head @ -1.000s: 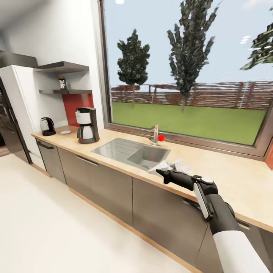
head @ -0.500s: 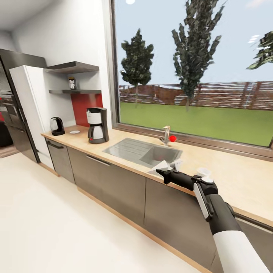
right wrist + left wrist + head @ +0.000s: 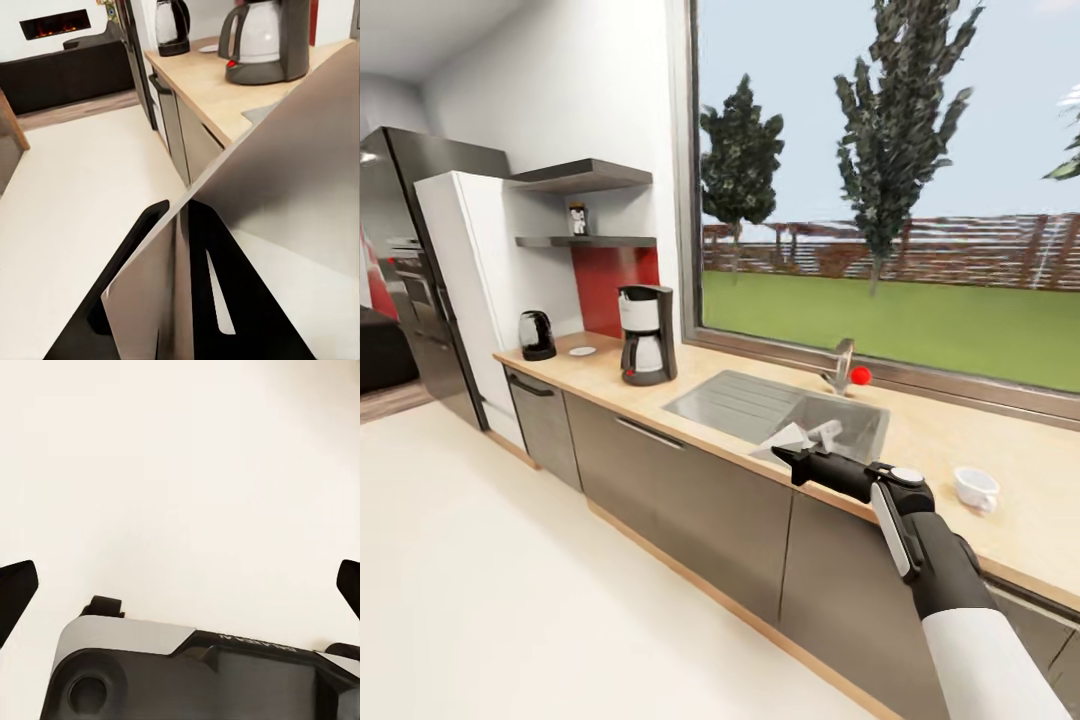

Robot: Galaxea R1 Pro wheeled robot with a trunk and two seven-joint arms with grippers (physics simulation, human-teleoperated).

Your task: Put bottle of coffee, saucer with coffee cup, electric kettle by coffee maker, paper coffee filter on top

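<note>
My right gripper (image 3: 797, 457) is shut on the white paper coffee filter (image 3: 790, 439), held in front of the kitchen countertop (image 3: 930, 440) by the sink. The filter (image 3: 285, 187) sits between the black fingers (image 3: 139, 259). Far left on the countertop stands the black coffee maker (image 3: 648, 335), with the saucer (image 3: 582, 351) and the dark electric kettle (image 3: 537, 335) beyond it. The coffee maker (image 3: 270, 41) and kettle (image 3: 172, 26) lie ahead of the right wrist. The bottle of coffee (image 3: 577, 218) stands on the kitchen shelf (image 3: 595, 241). The white coffee cup (image 3: 975, 488) sits right of my arm. My left gripper (image 3: 180, 585) is open over pale floor.
A steel sink (image 3: 780, 410) with a faucet (image 3: 840, 365) is set into the countertop under a large window. A white tall cabinet (image 3: 465, 280) and a dark fridge (image 3: 405, 270) close the counter's left end. Pale open floor (image 3: 510, 580) runs along the grey cabinet fronts.
The camera has turned left, so the whole counter has slid right in the picture and the coffee cup has come fully into view. My right arm keeps the filter in the same pose.
</note>
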